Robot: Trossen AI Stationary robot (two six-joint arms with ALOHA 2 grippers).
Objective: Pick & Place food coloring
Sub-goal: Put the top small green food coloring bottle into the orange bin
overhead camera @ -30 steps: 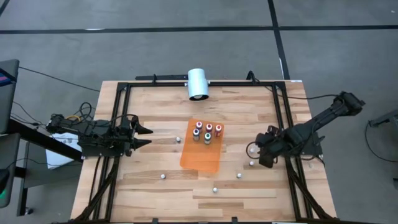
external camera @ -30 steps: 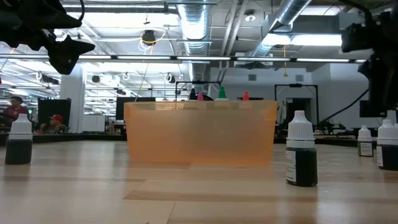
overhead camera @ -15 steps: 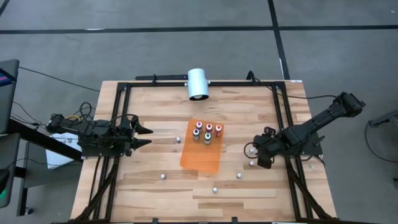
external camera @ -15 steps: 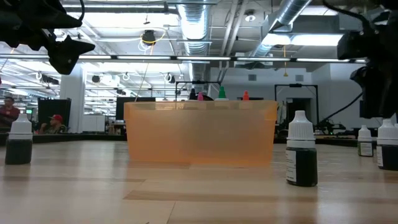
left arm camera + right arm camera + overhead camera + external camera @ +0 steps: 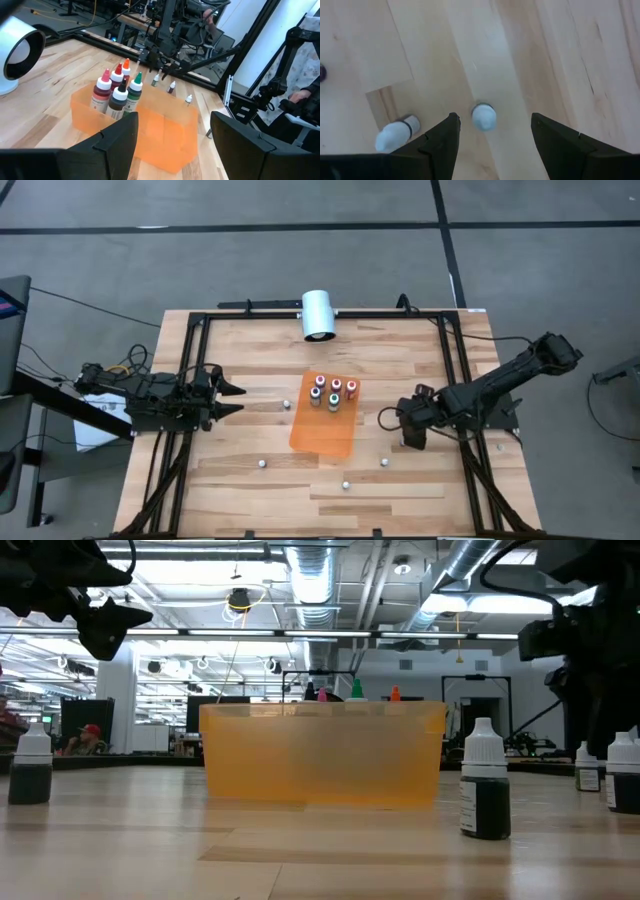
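Wooden tabletop (image 5: 250,480) of pale planks, framed by black rails, with grey floor around it. We note a white cylinder (image 5: 318,315) lying at the far edge and an orange tray (image 5: 322,435) near the centre.

Food coloring: five bottles (image 5: 332,391) stand upright together in the tray's far end, caps pink, red, orange and green in the left wrist view (image 5: 117,90). Loose white-capped bottles are spread over the wood: one (image 5: 286,405) just left of the tray, one (image 5: 262,463) toward the near left, one (image 5: 346,484) below the tray, one (image 5: 384,463) to its near right. In the low view we see four more dark bottles upright, one at the left (image 5: 30,767), one right of the tray (image 5: 485,780), others at the right edge (image 5: 621,772).

Right gripper (image 5: 411,432) is over the wood well right of the tray, pointing down. Its wrist view shows the jaws standing wide apart, empty, touching nothing. One white-capped bottle (image 5: 483,116) stands on the table directly between the two fingers (image 5: 440,145), seen cap-on from above; a second bottle (image 5: 395,134) stands upright just beside it.

Left gripper (image 5: 232,399) waits at the table's left edge, aimed toward the tray, jaws spread and holding nothing, well apart from every bottle.
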